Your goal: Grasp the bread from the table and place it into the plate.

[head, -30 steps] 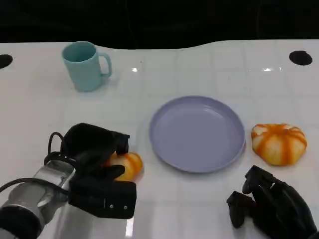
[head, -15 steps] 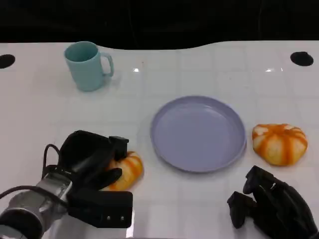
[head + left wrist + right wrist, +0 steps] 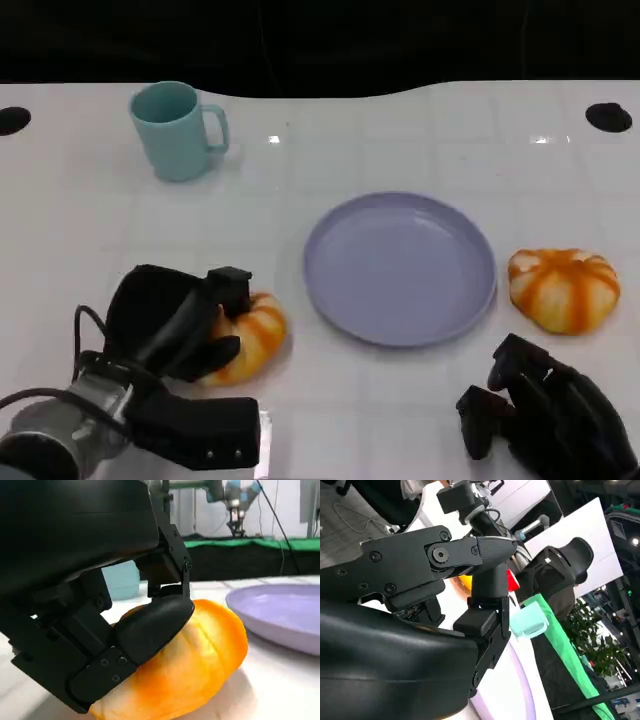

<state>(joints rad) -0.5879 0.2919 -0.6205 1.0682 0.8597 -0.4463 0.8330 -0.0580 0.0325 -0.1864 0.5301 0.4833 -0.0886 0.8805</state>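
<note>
Gripping the orange glazed bread roll (image 3: 252, 338) on the white bench (image 3: 420, 130): left hand (image 3: 175, 320) | roll just left of round lilac plate (image 3: 399, 267), apart | right hand (image 3: 545, 410) curled closed, holding nothing

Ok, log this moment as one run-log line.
phase: grasping | left hand: fingers on bread, on table | right hand: idle | plate: empty | second bread: right of plate
</note>
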